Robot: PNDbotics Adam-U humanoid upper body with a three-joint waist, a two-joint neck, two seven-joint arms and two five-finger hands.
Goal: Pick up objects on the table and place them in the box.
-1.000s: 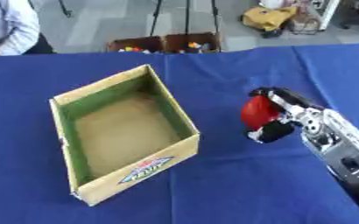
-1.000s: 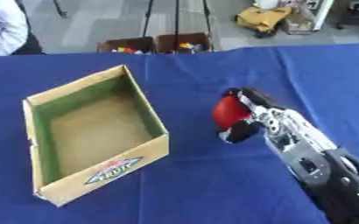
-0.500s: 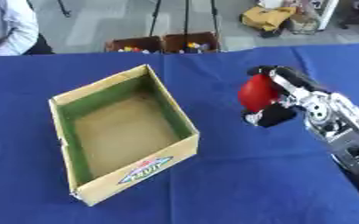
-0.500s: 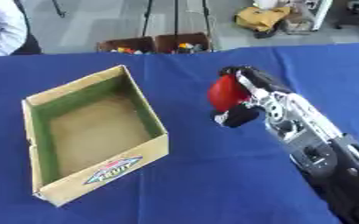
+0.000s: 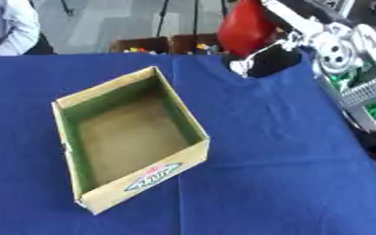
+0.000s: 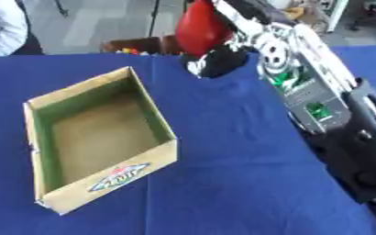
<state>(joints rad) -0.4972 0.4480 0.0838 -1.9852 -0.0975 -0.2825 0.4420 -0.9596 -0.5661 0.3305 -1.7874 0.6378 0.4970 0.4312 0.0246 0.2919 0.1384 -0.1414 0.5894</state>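
Red object (image 5: 244,27) upright in right hand (image 5: 281,51), above table (image 5: 271,151).

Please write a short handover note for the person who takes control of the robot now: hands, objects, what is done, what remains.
Right robot hand: fingers curled round a red object, held high above the table's far side.
Left robot hand: not in view.
Cardboard box: open on the blue table, left of the red object, empty inside.
Done: red object picked up.
Left: carry it over the box and release it inside.
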